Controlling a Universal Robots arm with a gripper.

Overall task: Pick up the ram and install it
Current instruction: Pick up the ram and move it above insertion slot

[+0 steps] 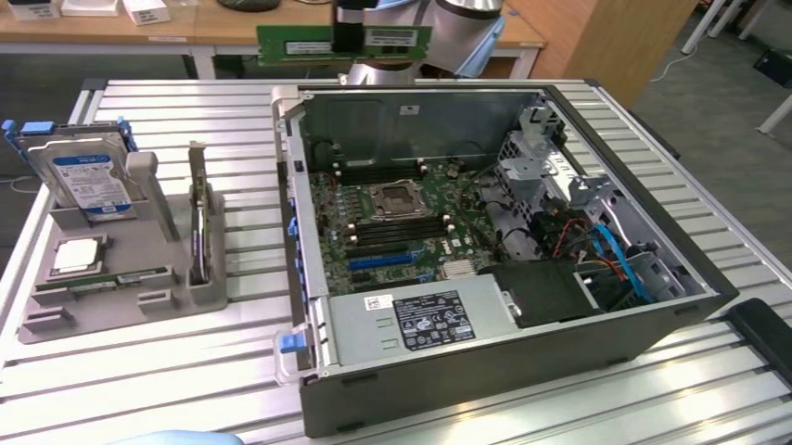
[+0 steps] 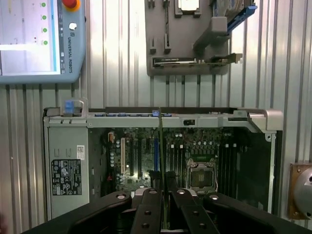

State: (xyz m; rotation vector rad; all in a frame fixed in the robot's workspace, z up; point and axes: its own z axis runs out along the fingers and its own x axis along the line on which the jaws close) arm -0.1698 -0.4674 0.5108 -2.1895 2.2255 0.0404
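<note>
Clamped between the fingers of my pincer (image 1: 351, 39) is the ram (image 1: 291, 44) – a long green stick with a white label, held level and broadside to the exterior view, with my grip taken near its middle. It hangs in the air, high up by the far wall of the computer case (image 1: 495, 371), and touches nothing but my fingers. From my wrist I see the pincer (image 2: 163, 179) closed on the ram (image 2: 160, 141), which shows edge-on as a thin line reaching out over the open case (image 2: 263, 119). Below it lies the motherboard (image 2: 146, 161); the stick's edge lines up just beside a blue slot (image 2: 155, 151), with the CPU socket (image 2: 202, 174) and its rows of dark memory slots off to one side. The case lies on its side with the panel off, on a slatted metal table (image 1: 148, 371), and its power supply (image 1: 421, 320) with a black label sits at the near end in the exterior view. On the exterior view's left, apart from the case, a gray tray (image 1: 185, 297) rests on the same table – in it a hard drive (image 1: 87, 181) with a blue-white label stands upright, a square silver CPU chip (image 1: 77, 255) lies flat in front of it, and a thin card (image 1: 196, 185) stands on edge. A teach pendant (image 2: 41, 39) lies on the table near the tray.
</note>
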